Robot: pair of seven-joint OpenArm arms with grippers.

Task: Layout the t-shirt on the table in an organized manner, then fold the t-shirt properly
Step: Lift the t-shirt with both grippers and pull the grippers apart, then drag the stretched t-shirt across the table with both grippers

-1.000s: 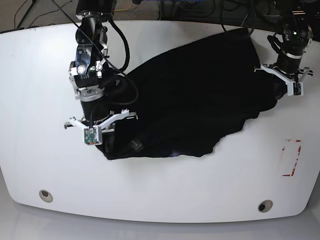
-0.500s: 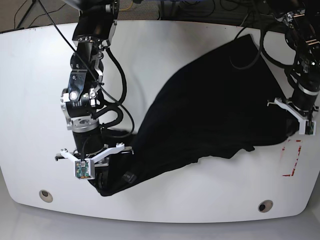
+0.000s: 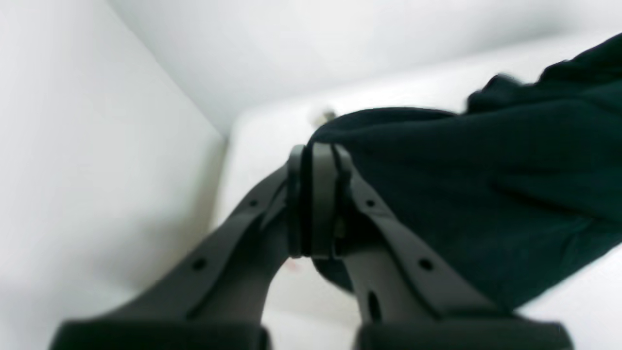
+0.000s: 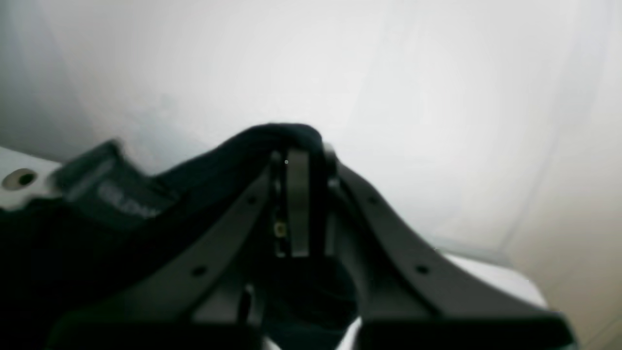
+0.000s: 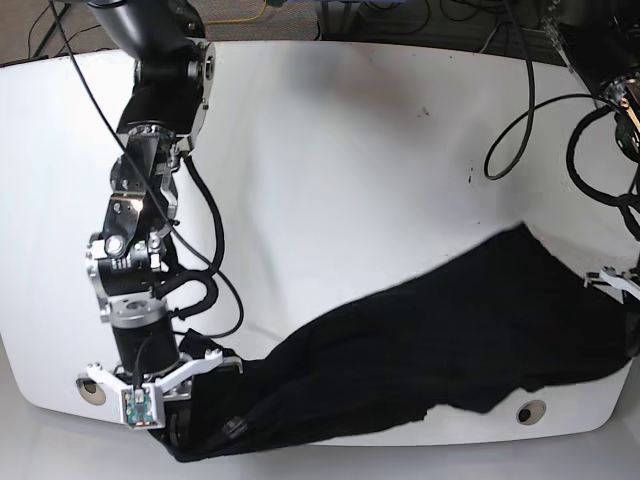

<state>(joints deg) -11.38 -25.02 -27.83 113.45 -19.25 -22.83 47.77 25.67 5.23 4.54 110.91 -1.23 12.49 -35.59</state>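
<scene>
We hold both arms raised and wide apart, our left end effector (image 3: 316, 204) and right end effector (image 4: 296, 209) each clamped tight on cloth.

Beyond the far edge of the surface, the base view shows a strip of dark floor (image 5: 400, 20) littered with black cables (image 5: 440, 25) and one yellow cable (image 5: 245, 15). Both wrist views take in a plain pale wall (image 4: 437, 97) — blurred, softly and evenly lit, with no window in sight — shading to beige at the right view's right side.
</scene>
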